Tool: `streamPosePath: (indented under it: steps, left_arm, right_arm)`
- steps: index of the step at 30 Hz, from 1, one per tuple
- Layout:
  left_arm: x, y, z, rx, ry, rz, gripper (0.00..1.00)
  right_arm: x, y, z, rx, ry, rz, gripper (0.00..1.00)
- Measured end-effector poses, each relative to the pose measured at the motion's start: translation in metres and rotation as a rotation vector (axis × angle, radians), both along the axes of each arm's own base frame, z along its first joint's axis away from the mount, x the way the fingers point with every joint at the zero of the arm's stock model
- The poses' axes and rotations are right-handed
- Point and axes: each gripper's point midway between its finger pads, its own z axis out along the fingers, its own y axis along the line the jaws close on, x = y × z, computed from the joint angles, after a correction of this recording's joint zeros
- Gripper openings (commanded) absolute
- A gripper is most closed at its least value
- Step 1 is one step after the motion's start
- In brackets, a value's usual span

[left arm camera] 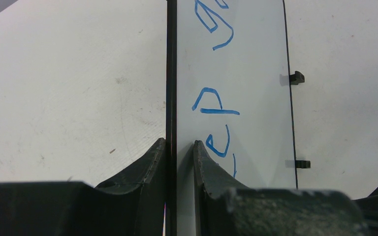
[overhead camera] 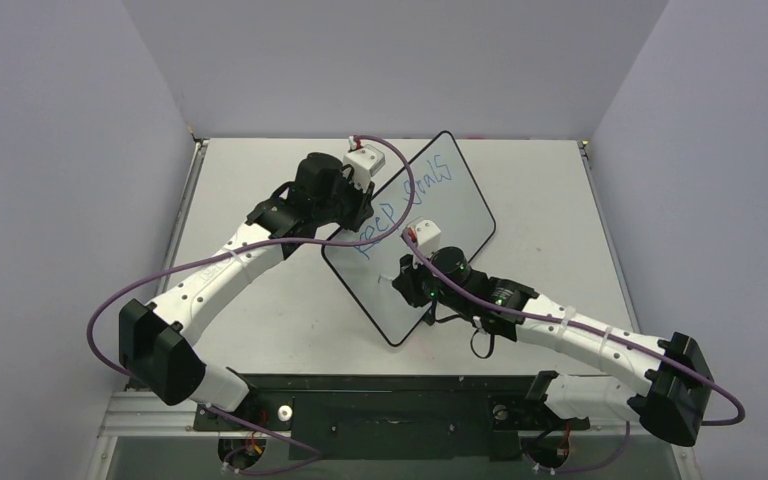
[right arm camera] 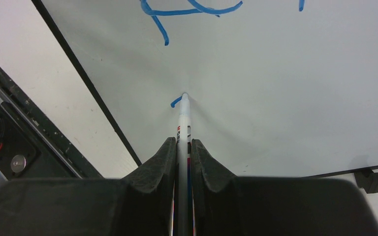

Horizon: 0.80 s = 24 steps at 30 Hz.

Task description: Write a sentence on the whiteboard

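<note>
- Whiteboard (overhead camera: 380,292) is between the two arms, with the table (overhead camera: 260,190) around it. Its long axis runs diagonally, from the near centre towards the far right.
- Blue lettering (left arm camera: 220,112) makes one line along that axis, on the half nearer the left arm. It seems to read "keep goals".
- The left gripper (left arm camera: 177,142) is pinched shut on the board's black-rimmed long edge, one finger on the face and one behind. Whether that edge is raised off the table I cannot tell.
- The right gripper (right arm camera: 183,142) is clamped on a marker (right arm camera: 183,123), which points straight out from the jaws.
- The marker's tip touches the board beside a short blue stroke, in the blank band below the written line.
- The blank band lies on the right arm's side, so I judge that the next strokes should run parallel to the first line, along the long axis, while the left arm steadies the board.
</note>
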Motion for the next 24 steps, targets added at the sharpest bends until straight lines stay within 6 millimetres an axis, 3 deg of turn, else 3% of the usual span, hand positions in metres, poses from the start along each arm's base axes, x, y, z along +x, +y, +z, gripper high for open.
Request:
streamPosePath:
  steps: [12,24]
  left_arm:
    - [0.001,0.001,-0.001,0.002,-0.001,0.004,0.00]
    - [0.001,0.001,-0.001,0.004,-0.002,0.005,0.00]
  right_arm:
    - [0.008,-0.004,0.001,-0.011,-0.019,-0.045,0.00]
    - [-0.012,0.000,-0.010,-0.036,-0.011,0.024,0.00]
